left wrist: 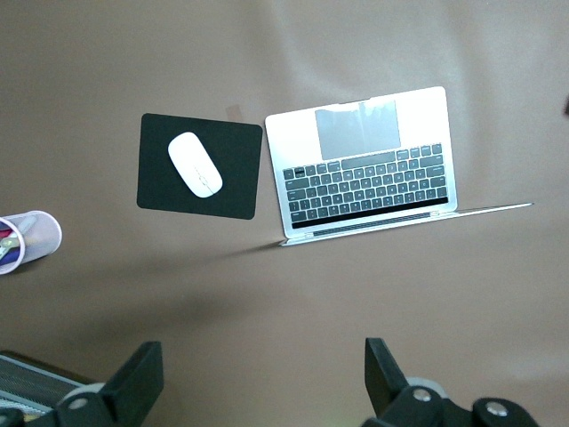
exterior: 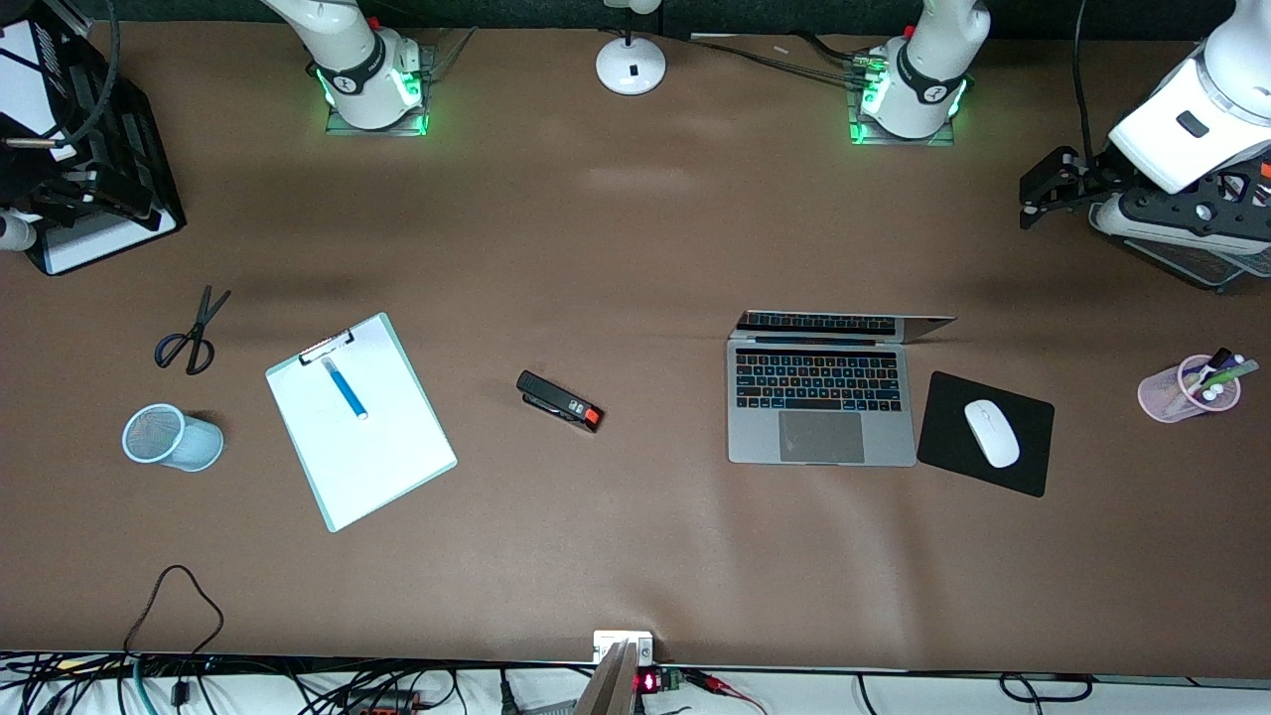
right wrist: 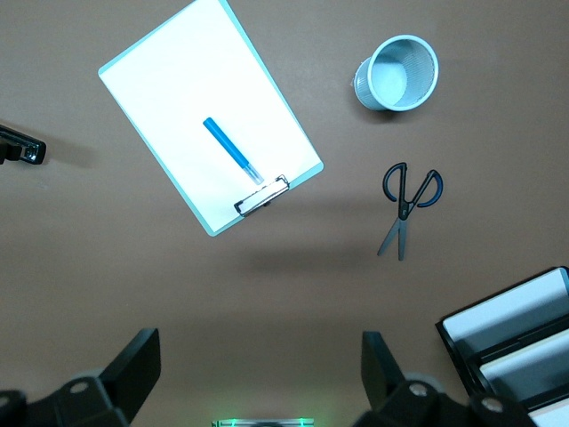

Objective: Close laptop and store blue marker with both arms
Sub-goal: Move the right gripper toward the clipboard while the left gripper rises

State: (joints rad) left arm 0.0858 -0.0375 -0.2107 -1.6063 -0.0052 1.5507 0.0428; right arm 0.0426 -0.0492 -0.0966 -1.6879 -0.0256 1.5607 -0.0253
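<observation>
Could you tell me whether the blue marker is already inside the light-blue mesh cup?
No, the blue marker lies on the white paper of the clipboard, apart from the light-blue mesh cup, which stands beside the clipboard.

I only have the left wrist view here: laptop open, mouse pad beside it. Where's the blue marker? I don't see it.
Observer: The blue marker lies on a clipboard toward the right arm's end of the table.
Operator: Anything there to store it in?
Observer: A light-blue mesh cup sits beside the clipboard, closer to that end.
Operator: My left gripper hangs over the table by the laptop, fingers open. Is the right one ready?
Observer: The right gripper hangs high over the table by the clipboard, fingers open, holding nothing.
</observation>
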